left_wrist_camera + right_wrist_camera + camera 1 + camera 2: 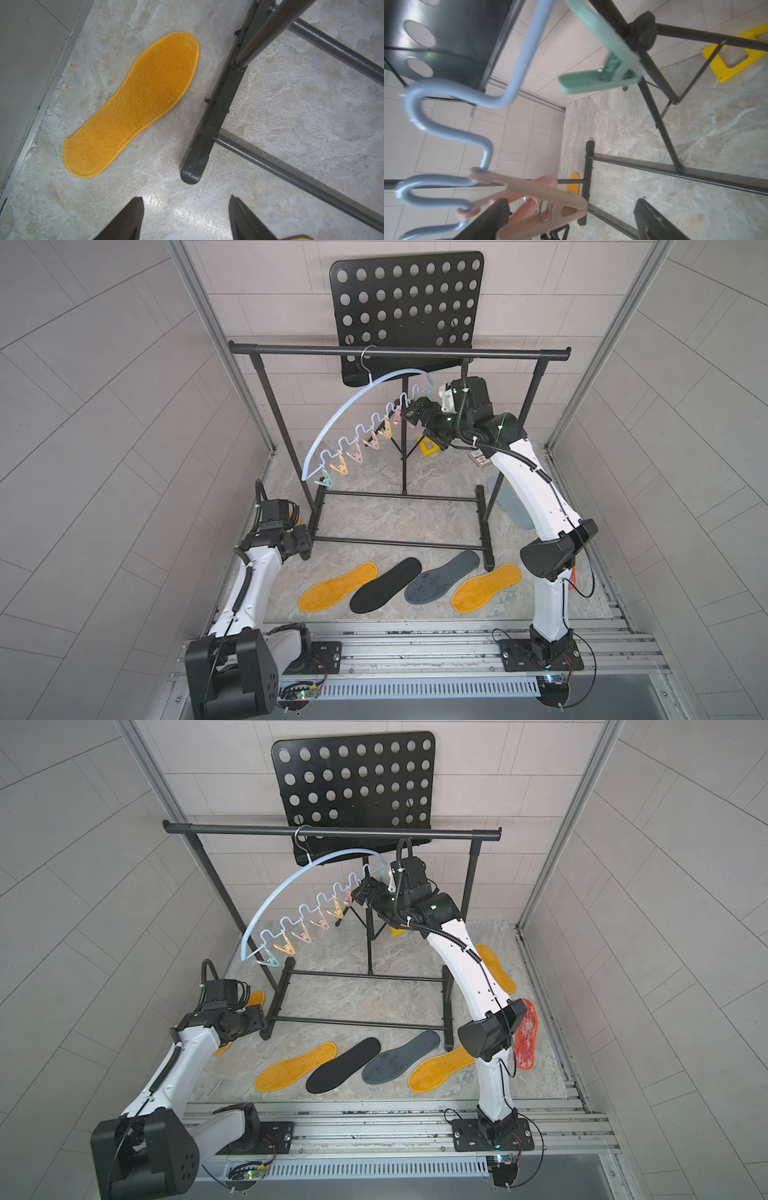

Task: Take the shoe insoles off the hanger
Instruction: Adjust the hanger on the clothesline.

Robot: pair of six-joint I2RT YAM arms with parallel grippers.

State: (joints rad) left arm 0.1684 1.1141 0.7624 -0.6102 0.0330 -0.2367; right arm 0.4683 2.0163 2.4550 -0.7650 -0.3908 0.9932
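four flat insoles lay nearest the arm bases, in a row on the mottled grey floor (374,510): a fuzzy mustard-yellow insole (338,587), a black insole (386,585), a dark grey insole (442,577) and a second yellow insole (486,587). behind them the left gripper (186,199) hung low by the foot of the black metal garment rack (207,124), jaws apart and empty. a third yellow insole (133,106) lay just beside it, whole in the left wrist view but only partly seen from above. a top view showed a pale grey-blue insole (509,506) by the right arm. a top view also showed a red mesh insole (528,1036) and a fourth yellow insole (496,971).

farther back, the pale blue arched plastic hanger (528,47) hung from the rack's top bar. the right gripper (407,414) stood among its pastel clips (529,189), jaws wide and gripping nothing. only the right wrist view showed those clips bare at close range.

judgement: no insole was left on the hanger. the right arm should back straight out, jaws wide, so that it snags no clip.
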